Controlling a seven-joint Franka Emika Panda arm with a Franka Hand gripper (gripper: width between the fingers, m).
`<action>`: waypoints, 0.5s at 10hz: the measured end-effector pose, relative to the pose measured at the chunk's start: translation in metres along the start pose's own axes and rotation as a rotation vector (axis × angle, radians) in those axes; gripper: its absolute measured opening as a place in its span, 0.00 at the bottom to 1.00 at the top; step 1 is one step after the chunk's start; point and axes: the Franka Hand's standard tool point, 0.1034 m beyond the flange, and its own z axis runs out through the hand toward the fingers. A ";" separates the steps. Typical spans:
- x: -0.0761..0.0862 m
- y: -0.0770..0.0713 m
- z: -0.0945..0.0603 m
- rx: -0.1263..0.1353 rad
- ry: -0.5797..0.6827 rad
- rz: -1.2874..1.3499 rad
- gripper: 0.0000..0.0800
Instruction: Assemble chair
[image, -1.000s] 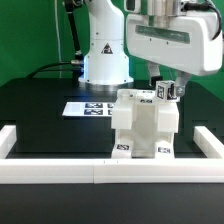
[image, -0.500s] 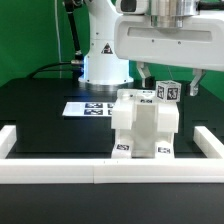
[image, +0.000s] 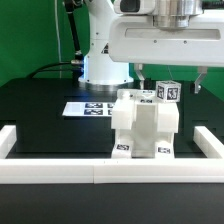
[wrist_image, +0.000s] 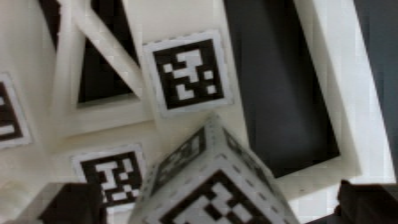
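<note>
Thin flat white marker board (image: 90, 107) lies left of centre on the black tabletop (image: 35, 100); small white blocky plastic chair (image: 140, 130), tagged, stands mid-way along the tabletop's front edge, just behind the long low white border rail (image: 60, 170); white two-finger gripper (image: 170, 83) hangs over the tagged cube on the chair; fingers (image: 141, 72) wide apart, either side of the cube, gripping nothing.

The chair (image: 143, 125) is standing at the centre of the exterior view on the table (image: 35, 115), just behind the border rail (image: 60, 170) running across the lower part. The marker board (image: 85, 107) is lying behind the chair toward the left, and the arm's base (image: 103, 60) is rising behind that at upper centre
</note>
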 end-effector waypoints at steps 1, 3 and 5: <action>0.000 0.000 0.000 0.000 0.000 -0.072 0.81; 0.000 0.001 0.000 -0.001 0.000 -0.189 0.81; 0.001 0.002 0.000 -0.001 0.000 -0.315 0.81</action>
